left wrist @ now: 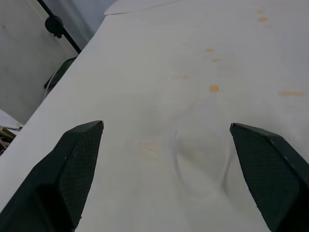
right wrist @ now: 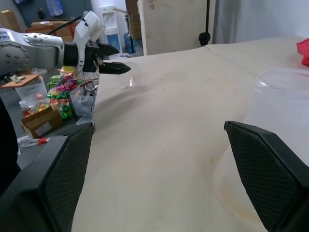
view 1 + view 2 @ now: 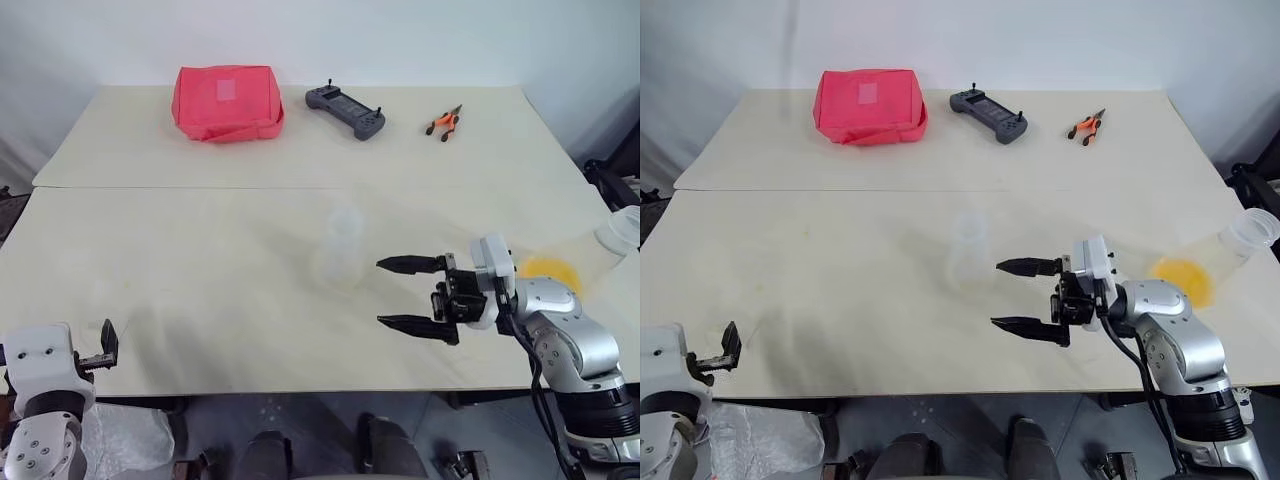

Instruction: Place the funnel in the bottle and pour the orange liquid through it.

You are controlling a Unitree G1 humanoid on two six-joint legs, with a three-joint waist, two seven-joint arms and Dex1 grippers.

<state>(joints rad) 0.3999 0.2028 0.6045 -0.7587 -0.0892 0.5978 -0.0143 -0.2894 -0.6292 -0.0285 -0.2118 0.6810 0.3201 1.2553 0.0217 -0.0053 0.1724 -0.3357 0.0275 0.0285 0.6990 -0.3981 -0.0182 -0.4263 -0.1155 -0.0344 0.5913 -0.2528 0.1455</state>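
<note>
Reaching for the bottle (image 3: pixel 970 252) with your right gripper (image 3: pixel 1022 296) spread wide and empty, just beside it, you risk knocking it over (clear plastic). Your left gripper (image 1: pixel 164 169) faces the funnel (image 1: pixel 200 159), wide apart.

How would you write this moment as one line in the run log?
left end effector: open, facing funnel | right end effector: open, beside bottle | funnel: lies on table | orange liquid: in tipped container

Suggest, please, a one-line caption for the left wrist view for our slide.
Open left gripper facing the clear funnel lying on the pale table.
</note>
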